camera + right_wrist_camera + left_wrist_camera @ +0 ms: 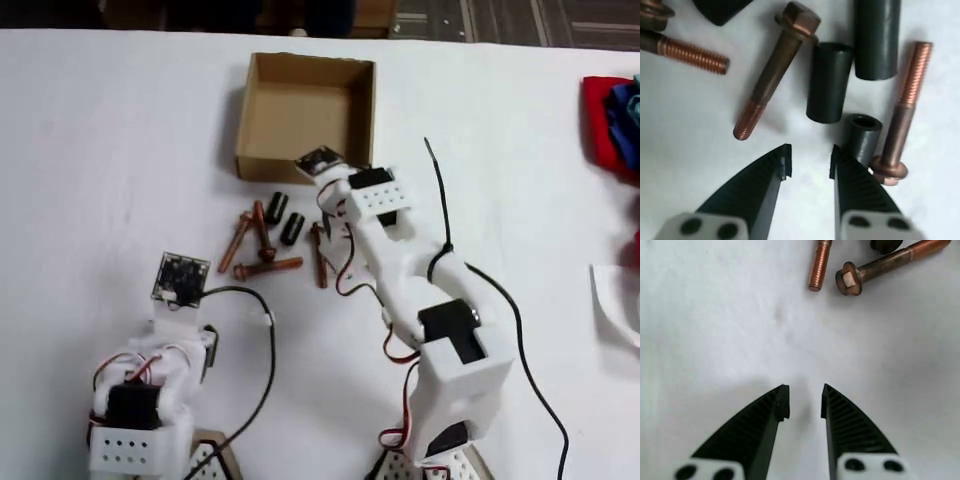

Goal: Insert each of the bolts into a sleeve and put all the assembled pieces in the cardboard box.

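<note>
Several copper-coloured bolts (268,267) lie loose on the white table just in front of the cardboard box (305,115), with short black sleeves (292,228) among them. My right gripper (810,162) hovers open over this cluster. A lying sleeve (829,82) and a bolt (775,70) are just beyond its tips, and another sleeve (862,135) touches one fingertip (840,165). My left gripper (805,401) is open over bare table, short of two bolts (890,262). Nothing is held.
The box stands open with nothing in it at the back centre. The right arm's body (440,310) stretches from the front edge toward the parts. Red and blue cloth (612,110) lies at the far right. Cables (265,350) trail across the front.
</note>
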